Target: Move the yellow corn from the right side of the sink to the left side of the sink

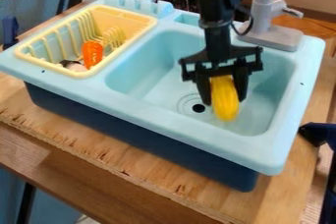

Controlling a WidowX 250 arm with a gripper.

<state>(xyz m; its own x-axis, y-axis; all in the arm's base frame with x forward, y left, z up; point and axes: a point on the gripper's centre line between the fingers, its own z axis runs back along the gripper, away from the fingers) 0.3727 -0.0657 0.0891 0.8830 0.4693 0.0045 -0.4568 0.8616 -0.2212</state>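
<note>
Yellow oblong toy (225, 107), upper part pinched by the black end effector (224, 100), inside the sink (134, 73) beneath it; likely light, stiff, slightly slippery, best gripped mid-body. View-left of the end effector: orange toy (92, 54) in a yellow rack (144, 22).

From my remote station I see a pale aqua sink (164, 115) with a navy base (131, 139), a cream-yellow dish rack (56, 68) at upper left holding a bright orange item (93, 54), a vivid yellow object (225, 101) between my black jaws (223, 95), a grey faucet (264, 9) at upper right and a tan, wood-grained worktop (85, 142) streaked with darker brown.
</note>
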